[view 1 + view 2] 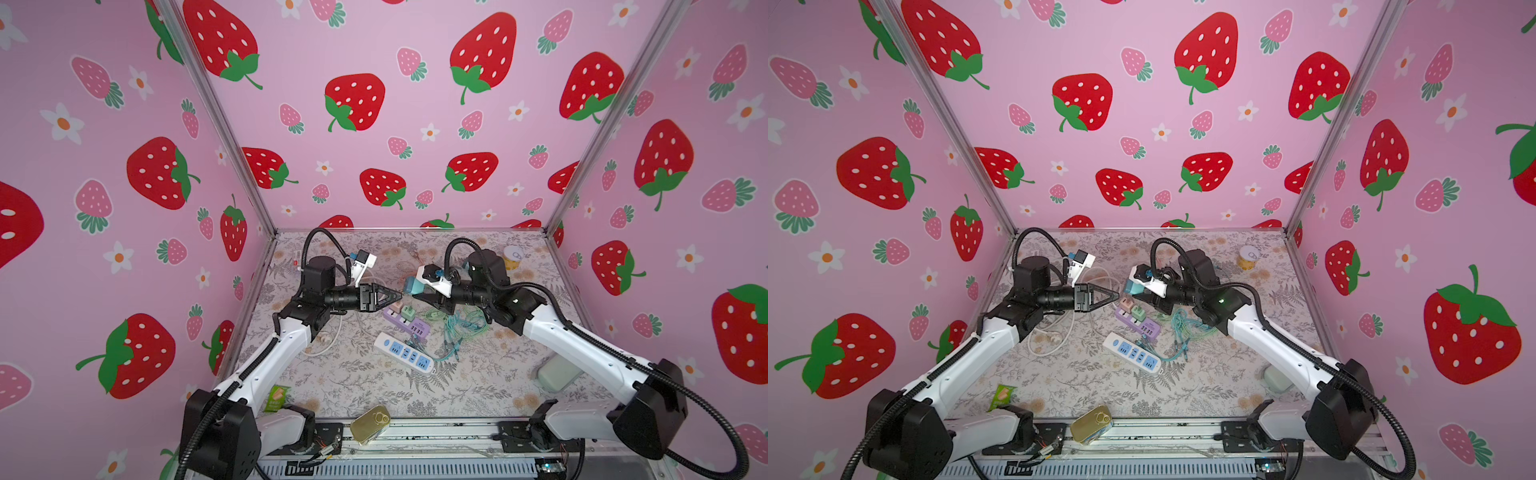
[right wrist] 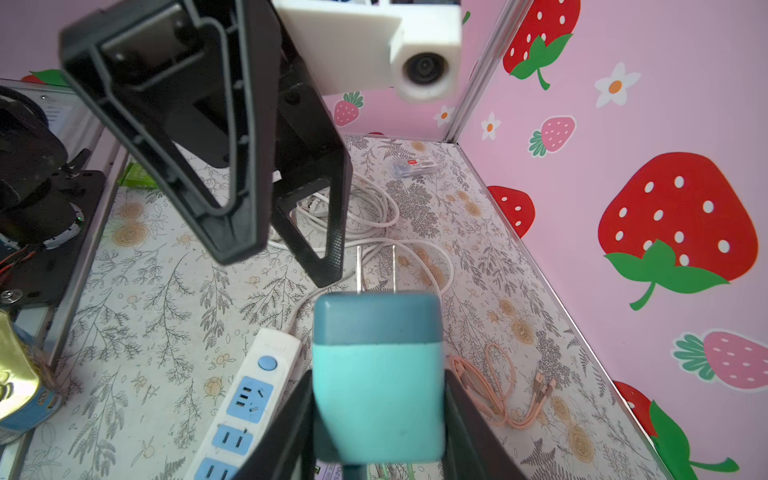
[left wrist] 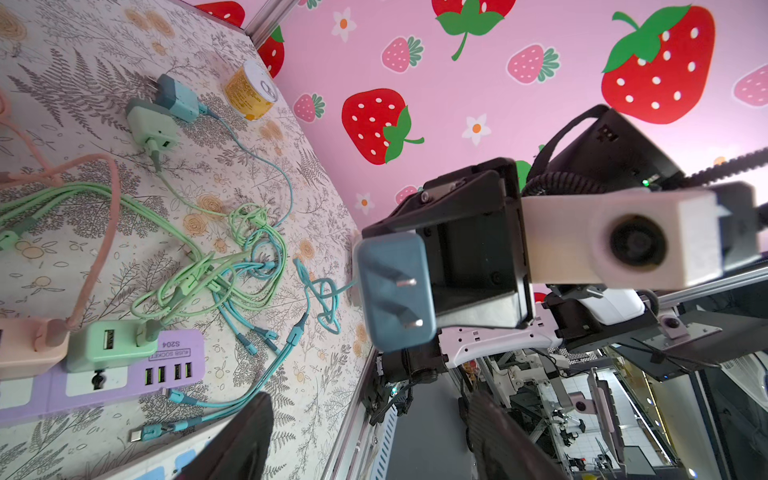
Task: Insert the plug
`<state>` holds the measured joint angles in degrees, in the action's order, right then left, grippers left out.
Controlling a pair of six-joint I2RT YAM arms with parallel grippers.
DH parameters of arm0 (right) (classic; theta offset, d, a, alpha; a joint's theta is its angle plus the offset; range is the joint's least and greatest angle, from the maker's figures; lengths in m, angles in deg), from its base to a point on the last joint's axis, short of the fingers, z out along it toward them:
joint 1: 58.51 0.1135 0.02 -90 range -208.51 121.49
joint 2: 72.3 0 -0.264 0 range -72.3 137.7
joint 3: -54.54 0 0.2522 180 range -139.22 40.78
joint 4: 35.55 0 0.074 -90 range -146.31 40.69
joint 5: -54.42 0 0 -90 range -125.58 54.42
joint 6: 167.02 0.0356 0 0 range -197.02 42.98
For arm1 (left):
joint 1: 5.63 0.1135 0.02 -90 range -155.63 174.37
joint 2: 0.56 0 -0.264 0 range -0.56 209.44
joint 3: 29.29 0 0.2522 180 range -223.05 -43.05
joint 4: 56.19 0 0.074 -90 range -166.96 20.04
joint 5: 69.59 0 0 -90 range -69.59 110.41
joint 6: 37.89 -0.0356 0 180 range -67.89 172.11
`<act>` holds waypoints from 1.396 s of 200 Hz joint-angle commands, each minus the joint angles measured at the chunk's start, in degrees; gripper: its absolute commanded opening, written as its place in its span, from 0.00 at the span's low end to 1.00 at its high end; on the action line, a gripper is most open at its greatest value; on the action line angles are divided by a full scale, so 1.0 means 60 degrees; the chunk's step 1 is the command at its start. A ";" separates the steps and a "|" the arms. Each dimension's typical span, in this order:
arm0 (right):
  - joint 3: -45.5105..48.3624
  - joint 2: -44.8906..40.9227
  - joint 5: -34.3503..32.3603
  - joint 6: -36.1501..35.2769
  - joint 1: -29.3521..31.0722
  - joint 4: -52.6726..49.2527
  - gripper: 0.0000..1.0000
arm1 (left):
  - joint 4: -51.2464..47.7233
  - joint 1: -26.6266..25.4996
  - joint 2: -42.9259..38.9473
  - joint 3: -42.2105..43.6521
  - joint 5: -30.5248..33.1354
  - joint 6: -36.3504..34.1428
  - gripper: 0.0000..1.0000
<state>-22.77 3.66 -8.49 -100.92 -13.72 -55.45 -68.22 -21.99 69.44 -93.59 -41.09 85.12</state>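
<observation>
1 slim gap: plug [image 1: 414, 286], left pincer [image 1: 398, 296]

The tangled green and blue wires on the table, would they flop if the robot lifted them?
Probably floppy: the green and blue wires lie in loose loops and curls. They would likely come up as one clump, since the strands cross and knot together. Probably light too, being thin.

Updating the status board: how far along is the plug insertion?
Done: teal plug picked up, clamped in the right claw, prongs exposed. In hand: held in the air facing the open, empty left claw. Left: seat it; the white power strip has its visible sockets empty.
</observation>
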 commanded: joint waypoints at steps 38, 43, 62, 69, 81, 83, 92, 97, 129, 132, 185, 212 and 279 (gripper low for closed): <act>-0.0009 0.0133 0.0145 -0.0333 0.0432 -0.0205 0.31 | 0.0184 -0.0189 0.0243 -0.0568 -0.0064 0.0096 0.71; -0.0002 0.0149 0.0125 -0.0344 0.0457 -0.0225 0.31 | 0.0191 -0.0213 0.0243 -0.0569 -0.0050 0.0095 0.71; -0.0020 0.0182 0.0071 -0.0361 0.0595 -0.0263 0.31 | 0.0116 -0.0281 0.0243 -0.0601 0.0006 0.0045 0.69; -0.0042 0.0201 0.0041 -0.0342 0.0662 -0.0254 0.31 | 0.0044 -0.0310 0.0256 -0.0625 0.0019 0.0007 0.68; -0.0080 0.0253 -0.0025 -0.0361 0.0757 -0.0259 0.31 | -0.0005 -0.0327 0.0269 -0.0649 0.0025 -0.0024 0.66; -0.0082 0.0261 -0.0038 -0.0355 0.0775 -0.0265 0.31 | -0.0017 -0.0340 0.0271 -0.0652 0.0025 -0.0024 0.65; -0.0110 0.0317 -0.0136 -0.0367 0.0848 -0.0270 0.31 | -0.0061 -0.0369 0.0287 -0.0678 0.0032 -0.0035 0.63; -0.0141 0.0350 -0.0188 -0.0392 0.0872 -0.0306 0.31 | -0.0082 -0.0368 0.0287 -0.0694 0.0024 -0.0039 0.62; -0.0178 0.0443 -0.0504 -0.0443 0.0975 -0.0310 0.31 | -0.0282 -0.0385 0.0272 -0.0739 0.0010 -0.0111 0.52; -0.0179 0.0449 -0.0546 -0.0444 0.0998 -0.0298 0.31 | -0.0287 -0.0387 0.0272 -0.0745 0.0013 -0.0112 0.51; -0.0225 0.0477 -0.1115 -0.0416 0.1059 -0.0282 0.31 | -0.0476 -0.0430 0.0346 -0.0804 -0.0014 -0.0170 0.43; -0.0232 0.0450 -0.1322 -0.0415 0.1089 -0.0262 0.33 | -0.0495 -0.0439 0.0387 -0.0858 -0.0037 -0.0153 0.34; -0.0221 0.0422 -0.2008 -0.0087 0.1105 -0.0338 0.42 | -0.0594 -0.0463 0.0593 -0.1027 0.0017 -0.0147 0.12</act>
<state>-22.79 5.87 -18.06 -103.46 -6.87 -57.08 -72.02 -24.03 73.13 -96.67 -37.76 86.02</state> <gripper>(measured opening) 0.436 0.317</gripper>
